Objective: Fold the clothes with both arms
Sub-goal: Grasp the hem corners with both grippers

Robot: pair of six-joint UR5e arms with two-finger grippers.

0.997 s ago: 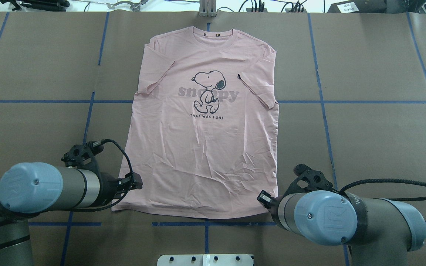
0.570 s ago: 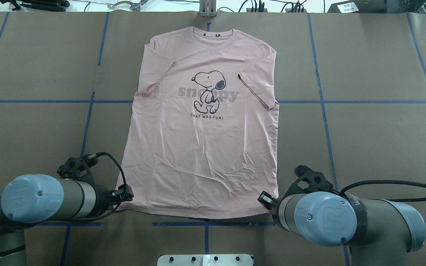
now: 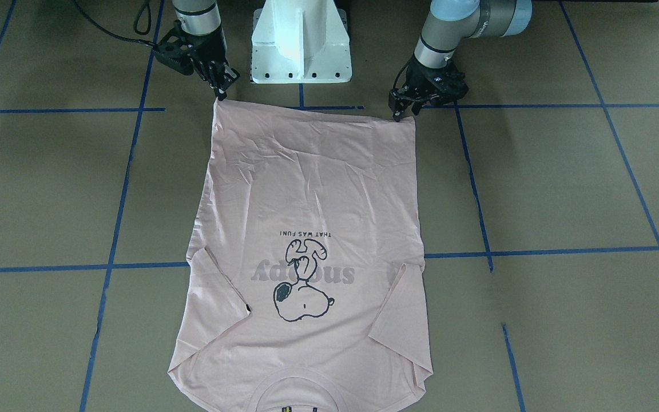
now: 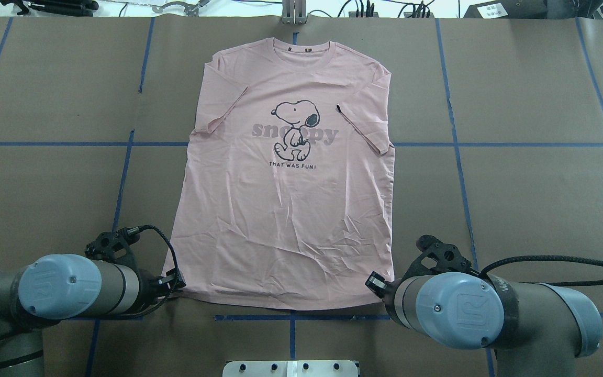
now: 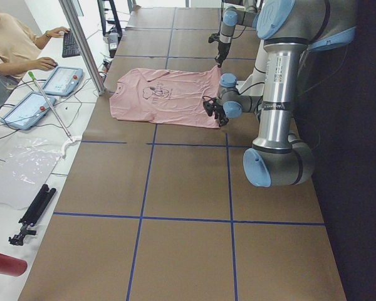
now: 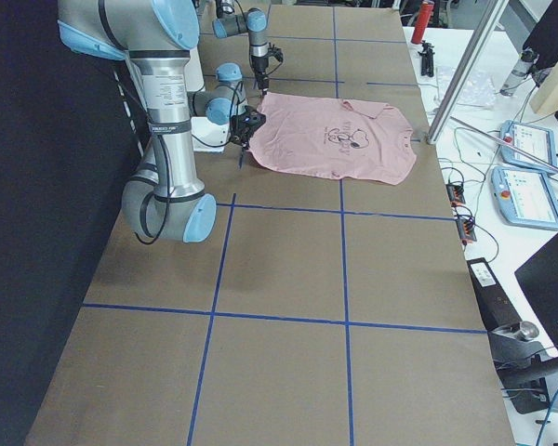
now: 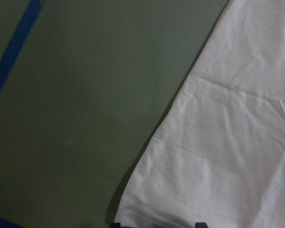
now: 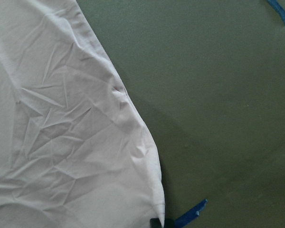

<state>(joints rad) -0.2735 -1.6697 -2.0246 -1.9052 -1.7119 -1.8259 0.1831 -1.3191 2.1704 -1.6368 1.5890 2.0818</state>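
pink t-shirt (image 5: 166, 97) flat on table (image 5: 175, 182), left tool (image 5: 217, 119) and right tool (image 5: 218, 61) at its hem

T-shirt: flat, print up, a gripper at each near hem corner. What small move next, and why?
Probably pinch the left gripper's corner. The T-shirt lies flat with the left gripper and right gripper at its hem ends; the left wrist view shows jaws apart at the hem, nothing lifted. The right's grip is unclear.
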